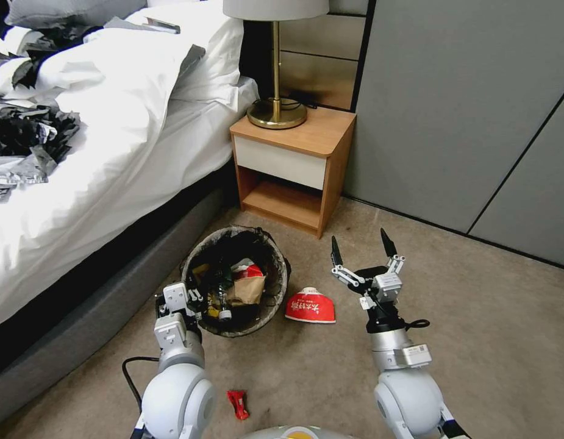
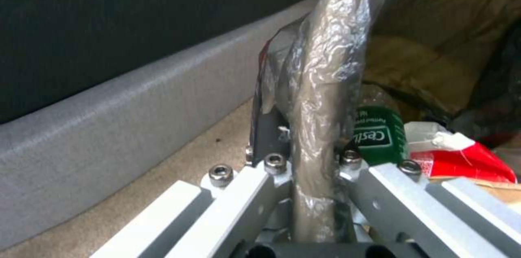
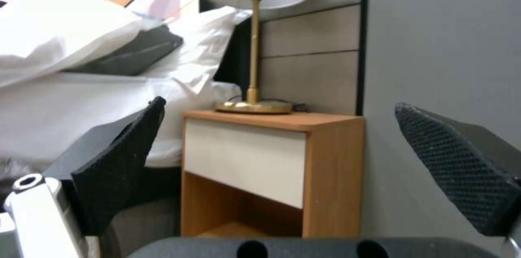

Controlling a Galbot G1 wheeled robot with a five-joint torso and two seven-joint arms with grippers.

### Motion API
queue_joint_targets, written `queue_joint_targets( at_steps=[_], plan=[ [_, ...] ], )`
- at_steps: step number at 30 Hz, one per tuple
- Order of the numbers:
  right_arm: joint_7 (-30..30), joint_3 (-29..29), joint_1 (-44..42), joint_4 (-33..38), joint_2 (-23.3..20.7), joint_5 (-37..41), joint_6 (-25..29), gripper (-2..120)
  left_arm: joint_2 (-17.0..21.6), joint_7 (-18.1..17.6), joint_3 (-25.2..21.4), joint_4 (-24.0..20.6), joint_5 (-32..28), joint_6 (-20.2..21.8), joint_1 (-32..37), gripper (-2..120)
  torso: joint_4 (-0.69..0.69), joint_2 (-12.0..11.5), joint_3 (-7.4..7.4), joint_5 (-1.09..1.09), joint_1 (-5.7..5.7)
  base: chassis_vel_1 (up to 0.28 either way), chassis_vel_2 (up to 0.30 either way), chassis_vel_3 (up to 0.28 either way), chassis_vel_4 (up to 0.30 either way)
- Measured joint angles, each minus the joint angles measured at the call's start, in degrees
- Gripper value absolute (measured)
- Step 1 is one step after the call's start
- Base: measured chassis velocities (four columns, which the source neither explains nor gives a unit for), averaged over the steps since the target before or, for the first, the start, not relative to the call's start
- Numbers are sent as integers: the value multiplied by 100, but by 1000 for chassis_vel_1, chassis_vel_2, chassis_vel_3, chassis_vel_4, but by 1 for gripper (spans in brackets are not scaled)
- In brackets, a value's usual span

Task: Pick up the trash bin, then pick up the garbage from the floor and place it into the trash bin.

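The bin stood on the carpet between the bed and the nightstand, already holding wrappers and a small bottle. The left gripper had its fingers closed on the near rim, seemingly pinching the liner. A red-and-white packet lay just beside the bin; beyond it the right gripper hovered, fingers spread wide and empty. A red scrap lay near the robot.

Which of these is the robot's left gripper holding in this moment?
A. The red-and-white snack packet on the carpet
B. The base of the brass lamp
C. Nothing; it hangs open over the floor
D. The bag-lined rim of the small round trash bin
D: the left gripper is shut on the rim of the small round trash bin, as the left wrist view shows, while the right gripper is open.
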Motion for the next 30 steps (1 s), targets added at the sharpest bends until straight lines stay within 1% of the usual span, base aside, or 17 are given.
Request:
queue_joint_targets(
  at_steps=[4, 6, 7, 10, 12, 14, 15, 17, 18, 19, 21, 22, 23, 24, 26, 28, 30],
  plan=[
    [-211, -19, 140, -98, -67, 16, -172, 100, -2, -1, -21, -24, -2, -1, 3, 0, 0, 0, 0, 0, 0, 0, 0, 0, 0],
    [-396, -103, 303, -225, -186, 79, -470, 100, -6, -2, -26, -24, -4, -1, 2, 0, 1, 0, 0, 0, 0, 0, 0, 0, 0],
    [-396, -103, 303, -225, -186, 79, -470, 100, -6, -2, -26, -24, -4, -1, 2, 0, 1, 0, 0, 0, 0, 0, 0, 0, 0],
    [-816, -242, 724, -664, -414, 57, -851, 100, -16, -3, -33, -49, -10, -1, -2, 0, 0, 0, 0, 0, 0, 0, 0, 0, 0],
    [-908, -260, 821, -792, -454, 41, -892, 100, -21, -3, -38, -52, -12, -1, -2, 0, 1, 0, 0, 0, 0, 0, 0, 0, 0],
    [-1435, -370, 1297, -1486, -667, -34, -1047, 100, -29, -10, -74, -89, -14, -1, 15, 0, 1, 0, 0, 2, 0, 0, 0, 0, 0],
    [-1435, -370, 1297, -1486, -667, -34, -1047, 100, -29, -10, -74, -89, -14, -1, 15, 0, 1, 0, 0, 2, 0, 0, 0, 0, 0],
    [-1890, -550, 1708, -2124, -870, -127, -1003, 100, -26, -15, -91, -104, -13, -1, 47, 0, 2, 0, 0, 1, 0, 0, 0, 0, 0],
    [-1890, -550, 1708, -2124, -870, -127, -1003, 100, -26, -15, -91, -104, -13, -1, 47, 0, 2, 0, 0, 1, 0, 0, 0, 0, 0],
    [-2136, -647, 1919, -2476, -928, -200, -922, 100, -27, -19, -96, -104, -9, -1, 57, 0, 0, 0, 0, -1, 0, 0, 0, 0, 0],
    [-2510, -787, 2264, -3052, -909, -364, -707, 100, -41, -24, -94, -104, 2, -1, 59, 0, 0, 0, 0, 0, 0, 0, 0, 0, 0],
    [-2510, -787, 2264, -3052, -909, -364, -707, 100, -41, -24, -94, -104, 2, -1, 59, 0, 0, 0, 0, 0, 0, 0, 0, 0, 0],
    [-2671, -847, 2419, -3320, -866, -441, -620, 100, -50, -24, -85, -102, 10, -1, 59, 0, 1, 0, 0, 1, 0, 0, 0, 0, 0],
    [-2893, -999, 2683, -3840, -773, -555, -555, 100, -62, -24, -57, -86, 31, -1, 59, 0, 3, 0, 0, 0, 0, 0, 0, 0, 0],
    [-2924, -1037, 2731, -3944, -756, -566, -552, 100, -63, -25, -52, -82, 35, -1, 61, 0, 2, -1, 1, 1, 1, 0, 0, 0, 0],
    [-3005, -1280, 3077, -4672, -580, -745, -588, 100, -71, -26, -17, -43, 68, -1, 63, 0, 0, -1, 0, -1, 0, 0, 0, 0, 0],
    [-3005, -1303, 3109, -4751, -554, -763, -594, 100, -72, -26, -12, -39, 72, -1, 65, 0, 0, -1, 0, -1, 0, 0, 0, 0, 0]
  ],
)
